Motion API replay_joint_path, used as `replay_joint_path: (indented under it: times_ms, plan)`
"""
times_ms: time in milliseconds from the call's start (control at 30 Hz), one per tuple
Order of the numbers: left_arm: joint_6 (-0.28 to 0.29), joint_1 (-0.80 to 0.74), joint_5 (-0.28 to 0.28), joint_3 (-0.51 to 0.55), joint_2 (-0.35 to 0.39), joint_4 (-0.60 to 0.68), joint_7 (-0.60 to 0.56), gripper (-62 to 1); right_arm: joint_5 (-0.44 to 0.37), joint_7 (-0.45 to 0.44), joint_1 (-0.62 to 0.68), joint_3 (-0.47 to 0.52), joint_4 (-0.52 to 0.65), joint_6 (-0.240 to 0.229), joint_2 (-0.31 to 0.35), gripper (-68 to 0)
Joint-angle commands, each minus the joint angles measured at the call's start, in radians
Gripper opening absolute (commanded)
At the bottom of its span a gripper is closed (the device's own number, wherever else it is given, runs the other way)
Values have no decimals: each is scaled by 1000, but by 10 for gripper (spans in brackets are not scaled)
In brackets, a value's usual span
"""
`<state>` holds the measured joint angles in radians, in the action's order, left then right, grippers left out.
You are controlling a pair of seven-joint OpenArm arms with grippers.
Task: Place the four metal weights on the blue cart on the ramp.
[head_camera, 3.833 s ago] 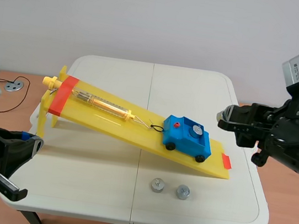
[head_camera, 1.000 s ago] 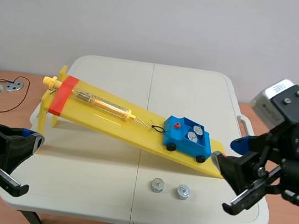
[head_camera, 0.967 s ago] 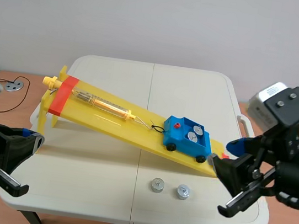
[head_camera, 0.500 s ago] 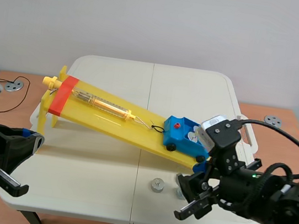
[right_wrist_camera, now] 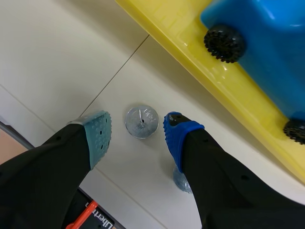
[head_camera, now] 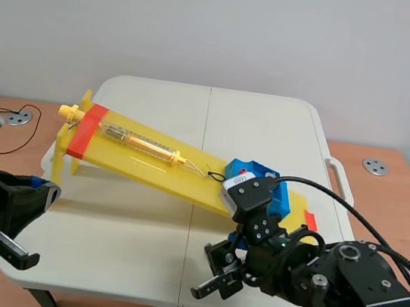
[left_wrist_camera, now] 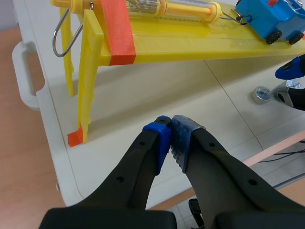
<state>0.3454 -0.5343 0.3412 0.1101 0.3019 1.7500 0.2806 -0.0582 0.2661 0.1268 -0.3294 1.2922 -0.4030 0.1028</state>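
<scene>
White worktop (right_wrist_camera: 52, 57) lies under our right fingers (right_wrist_camera: 97, 139), which are partly open. One small, round, shiny metal weight (right_wrist_camera: 141, 122) sits flat between them, touching neither. A second weight (right_wrist_camera: 180, 182) peeks out from under the blue-tipped finger. Just ahead, the blue cart (right_wrist_camera: 267, 43) rests on the yellow ramp (right_wrist_camera: 190, 67). Our left fingers (left_wrist_camera: 159, 140) are pressed together.

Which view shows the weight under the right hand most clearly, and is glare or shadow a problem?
Right wrist view: the metal weight is sharp and evenly lit inside the open right hand, no glare; a second weight is mostly hidden under its blue-padded finger. Scene view: the right arm covers both. Left wrist view: two weights show, small.
</scene>
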Motion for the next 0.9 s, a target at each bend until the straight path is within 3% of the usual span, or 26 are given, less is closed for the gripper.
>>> replay_joint_path:
  times_ms: [0,467,733,867]
  plan:
    - [33,22,58,13,-5,59,-103,-580,-29,-146,-84,13,62,32,-10,-412]
    - [33,22,58,13,-5,59,-103,-580,4,-187,-97,-41,-34,80,-48,-448]
    - [33,22,58,13,-5,59,-104,-580,7,-173,-97,-45,-43,113,-47,-556]
    - [33,22,58,13,-5,59,-104,-580,12,-141,-96,-45,-43,116,-42,-643]
